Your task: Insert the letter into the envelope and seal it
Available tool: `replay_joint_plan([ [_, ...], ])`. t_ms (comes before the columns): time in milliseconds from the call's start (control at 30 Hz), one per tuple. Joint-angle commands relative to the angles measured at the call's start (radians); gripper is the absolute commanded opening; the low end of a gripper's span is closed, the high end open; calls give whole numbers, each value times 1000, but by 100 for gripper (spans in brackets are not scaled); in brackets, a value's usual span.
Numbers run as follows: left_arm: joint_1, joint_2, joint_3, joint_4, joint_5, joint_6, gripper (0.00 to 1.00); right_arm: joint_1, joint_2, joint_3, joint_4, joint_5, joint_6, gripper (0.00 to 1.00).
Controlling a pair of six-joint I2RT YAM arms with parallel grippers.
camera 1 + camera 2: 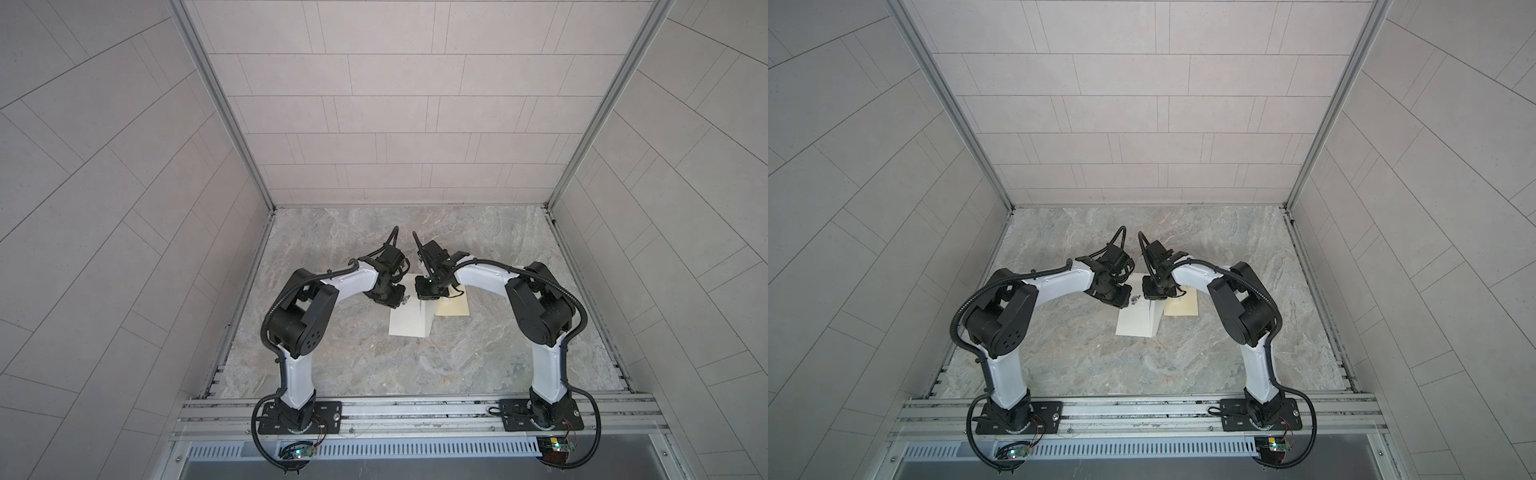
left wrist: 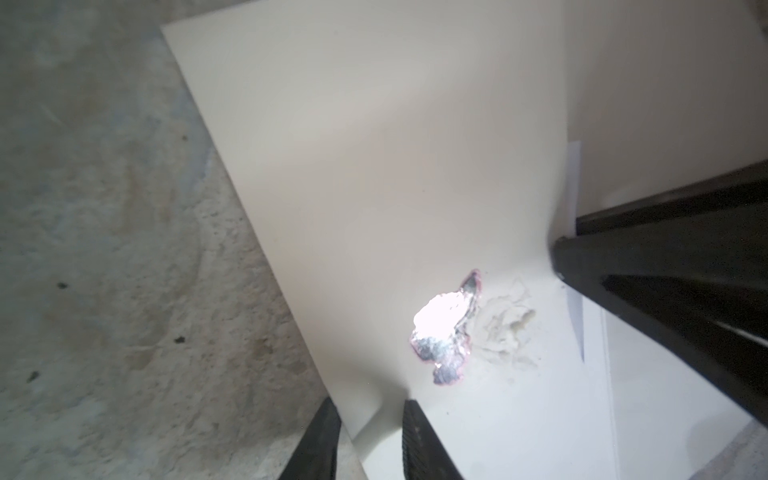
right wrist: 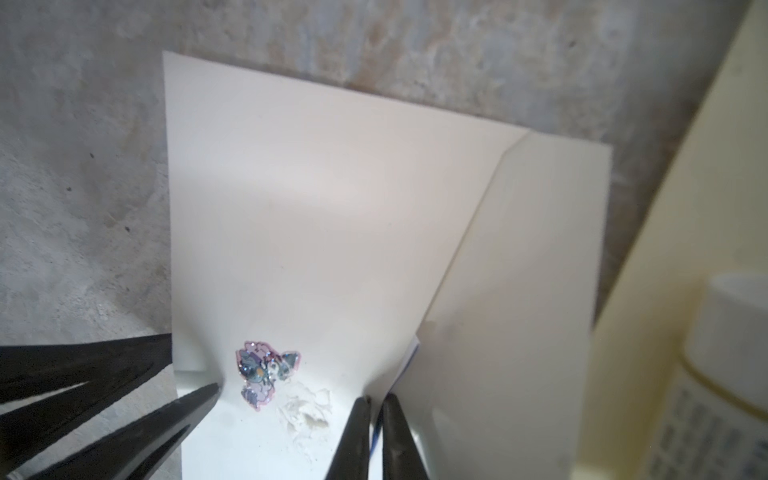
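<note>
The letter (image 3: pixel 413 353), a thin white paper sheet with a blue edge, shows only a small corner between the body and the raised flap (image 3: pixel 519 270) of the white rectangular paper envelope (image 1: pixel 409 324). The envelope lies near the middle of the grey marble-patterned bench (image 1: pixel 374 365). The right gripper (image 3: pixel 377 399) is almost fully closed and seems to pinch the letter's edge. The left gripper (image 2: pixel 370 403) is narrowly apart, with its fingers on both sides of the envelope's long side edge. I judge the insertion nearly done; the last push, folding the flap and sealing are left. A cream paper sheet (image 1: pixel 453 307) lies just beside the envelope.
</note>
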Motion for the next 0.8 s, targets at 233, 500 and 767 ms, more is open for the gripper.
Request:
replay_joint_plan([
  [233,-4,64,-6,0,-24,16,32,34,89,37,113,-197,-37,19],
  [500,-4,49,-3,20,-47,3,32,50,114,76,77,-201,-53,29],
  [767,2,1,-16,64,-85,-11,32,66,73,106,27,-120,-83,30],
])
